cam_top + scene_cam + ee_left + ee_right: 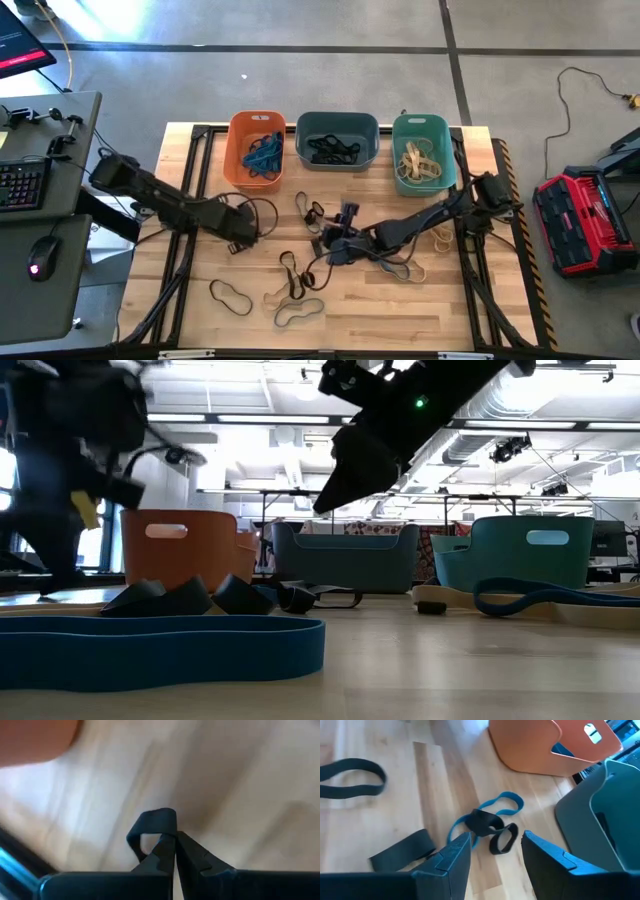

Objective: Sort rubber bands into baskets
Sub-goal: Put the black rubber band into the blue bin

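Observation:
Three baskets stand in a row at the table's far side: orange (257, 150) with blue bands, slate (337, 140) with dark bands, teal (422, 152) with tan bands. My left gripper (240, 240) is below the orange basket, shut on a dark rubber band (155, 822). My right gripper (336, 245) hangs open at the table's middle, slanting down. In the right wrist view, a small dark band (501, 839) and a blue band (502, 802) tangled with another dark one lie on the wood ahead of its fingers, untouched. My left gripper pinches the dark band between its two fingertips (165, 851). A short folded loop of the band (159, 816) stands out beyond the tips. The fingers point steeply down at the table. The rest of the band is hidden behind the fingers.
Loose bands lie on the wood: a dark one (230, 296), a tan one (298, 312), dark ones (290, 272), and a tan one (440, 237) near the teal basket. A wide blue band (160, 650) lies at the near edge. A desk with a keyboard (20, 185) stands to the left.

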Motion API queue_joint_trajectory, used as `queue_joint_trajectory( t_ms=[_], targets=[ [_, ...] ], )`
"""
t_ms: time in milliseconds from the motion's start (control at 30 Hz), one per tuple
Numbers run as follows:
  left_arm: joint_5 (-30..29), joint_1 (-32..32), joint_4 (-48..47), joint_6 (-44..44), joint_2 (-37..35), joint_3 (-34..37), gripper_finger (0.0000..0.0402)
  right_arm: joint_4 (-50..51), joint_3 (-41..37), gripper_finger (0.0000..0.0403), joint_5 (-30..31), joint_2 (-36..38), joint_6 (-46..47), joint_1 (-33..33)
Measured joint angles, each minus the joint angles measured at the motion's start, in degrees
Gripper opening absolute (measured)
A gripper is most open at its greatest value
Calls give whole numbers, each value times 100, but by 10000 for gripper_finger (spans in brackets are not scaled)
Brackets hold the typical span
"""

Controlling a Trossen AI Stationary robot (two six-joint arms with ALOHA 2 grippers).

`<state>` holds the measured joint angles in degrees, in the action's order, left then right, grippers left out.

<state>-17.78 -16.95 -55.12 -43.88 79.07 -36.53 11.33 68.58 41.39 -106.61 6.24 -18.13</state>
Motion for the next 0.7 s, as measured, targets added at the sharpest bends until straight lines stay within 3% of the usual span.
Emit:
queue_joint_trajectory(
  t_ms=[167,367,567,700],
  targets=[
    [135,-418,209,-79,-275,-452,1,84,0,165,5,0,213,-218],
    [121,-542,948,543,-339,-1030,0,519,0,165,38,0,811,-474],
    [52,-101,1395,1439,-340,-1436,0,726,0,161,3,2,1030,-643],
    [21,409,1849,2117,-343,-1605,0,739,-3,128,-251,7,1043,-601]
  ],
)
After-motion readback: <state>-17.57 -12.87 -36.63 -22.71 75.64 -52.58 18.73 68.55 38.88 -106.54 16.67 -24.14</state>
